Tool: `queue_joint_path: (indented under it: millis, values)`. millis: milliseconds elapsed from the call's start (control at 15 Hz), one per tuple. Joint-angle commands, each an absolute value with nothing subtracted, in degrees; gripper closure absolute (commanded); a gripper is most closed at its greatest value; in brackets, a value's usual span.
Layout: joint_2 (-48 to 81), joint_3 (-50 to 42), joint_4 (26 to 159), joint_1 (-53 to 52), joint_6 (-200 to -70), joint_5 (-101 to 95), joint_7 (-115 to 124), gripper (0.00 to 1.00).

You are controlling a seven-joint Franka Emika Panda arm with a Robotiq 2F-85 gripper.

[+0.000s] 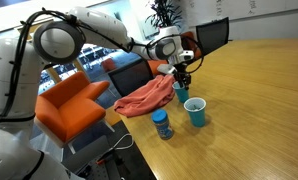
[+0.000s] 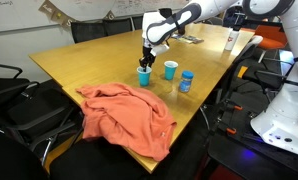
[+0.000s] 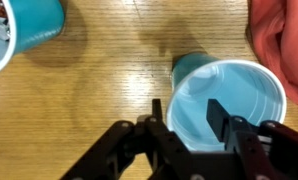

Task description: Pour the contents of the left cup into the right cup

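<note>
The left cup [image 3: 234, 95], teal with a pale inside, stands upright on the wooden table beside the orange cloth; it also shows in both exterior views [image 1: 181, 93] [image 2: 144, 76]. My gripper [image 3: 187, 110] is open right over it, one finger outside the cup's wall and one inside the rim; it also shows in both exterior views [image 1: 179, 80] [image 2: 146, 60]. I cannot tell whether the fingers touch the wall. The right cup [image 3: 29, 25] stands upright a short way off, seen too in both exterior views [image 1: 197, 112] [image 2: 170, 70]. Small specks show inside it at the frame's edge.
An orange cloth [image 1: 144, 98] [image 2: 124, 115] [image 3: 284, 40] lies next to the left cup. A short blue bottle-like container [image 1: 163, 124] [image 2: 186, 81] stands near the table's edge [image 1: 139, 140]. Orange chairs [image 1: 74, 105] stand beside the table.
</note>
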State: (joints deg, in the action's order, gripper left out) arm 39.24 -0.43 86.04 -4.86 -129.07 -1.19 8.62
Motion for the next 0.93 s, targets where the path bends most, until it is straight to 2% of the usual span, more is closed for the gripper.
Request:
queue_joint_path:
  millis: [0,133,200,867]
  values:
    - [35.2,-1.0,87.5,-5.2,-127.7,-2.1,9.0,0.17]
    - [31.5,-0.3,89.3,-4.4,-127.0,-1.3,7.5,0.02]
    - [29.8,0.1,90.1,-3.9,-127.1,-0.7,6.5,0.00]
    - [6.8,-0.9,101.1,-0.8,-115.0,-1.2,2.6,0.00]
